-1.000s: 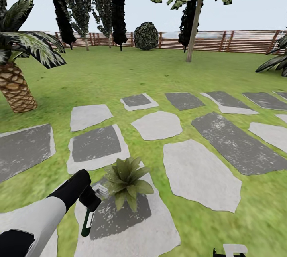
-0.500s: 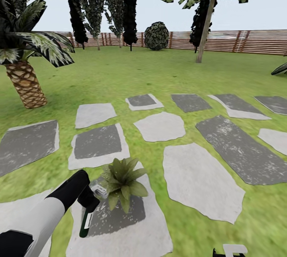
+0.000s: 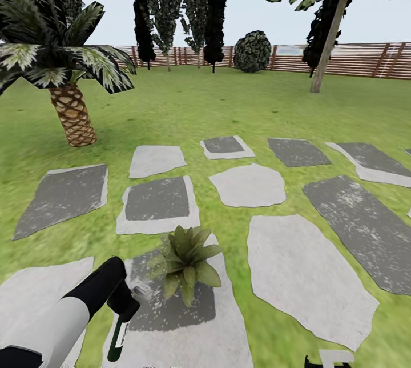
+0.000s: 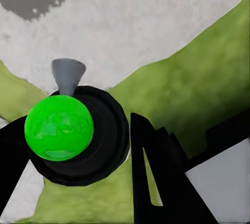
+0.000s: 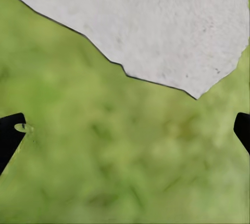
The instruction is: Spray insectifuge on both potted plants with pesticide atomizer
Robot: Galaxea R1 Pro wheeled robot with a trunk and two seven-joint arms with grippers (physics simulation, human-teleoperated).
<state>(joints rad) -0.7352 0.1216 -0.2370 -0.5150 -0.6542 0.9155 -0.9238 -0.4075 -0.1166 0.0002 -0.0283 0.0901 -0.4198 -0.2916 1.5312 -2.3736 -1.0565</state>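
Our garden lawn (image 3: 240, 105) with grey stepping stones (image 3: 311, 276), left fingers (image 3: 127, 306) clamped on our pesticide atomizer (image 3: 119, 338) beside a potted plant (image 3: 185, 262), right fingers (image 5: 10, 135) spread wide, empty.

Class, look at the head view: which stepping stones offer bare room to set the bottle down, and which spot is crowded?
The pale stone right of the potted plant is bare, bordered by lawn all round. So is the small pale stone beyond it. The plant's own stone is crowded: plant, left gripper and pesticide atomizer sit together.
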